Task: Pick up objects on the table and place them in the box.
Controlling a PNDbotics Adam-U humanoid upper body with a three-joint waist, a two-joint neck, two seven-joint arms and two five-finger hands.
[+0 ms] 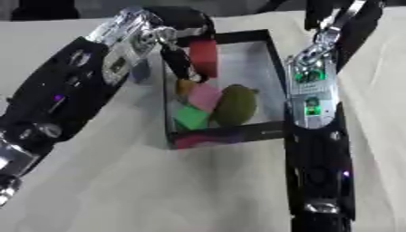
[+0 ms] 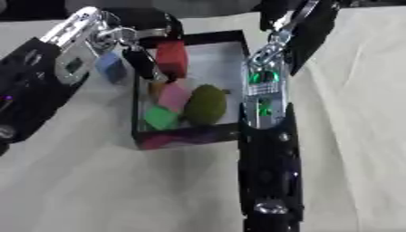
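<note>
A black-rimmed box (image 1: 273, 54) stands in the middle of the table. Inside it lie a pink block (image 1: 205, 96), a green block (image 1: 190, 117), a bit of orange (image 1: 184, 86) and an olive-green oval thing (image 1: 236, 105). My left hand (image 1: 178, 56) reaches in from the left over the box's left part, its dark fingers curled against a red block (image 1: 204, 55) held upright above the box floor. A blue block (image 2: 111, 68) lies on the table just left of the box, partly behind my left wrist. My right hand (image 2: 295, 16) is dark at the top edge, past the box's right wall.
My right forearm (image 1: 313, 99) runs along the box's right side from bottom to top. My left forearm (image 1: 63, 99) covers the table to the left. Pale cloth (image 1: 198, 190) spreads in front of the box.
</note>
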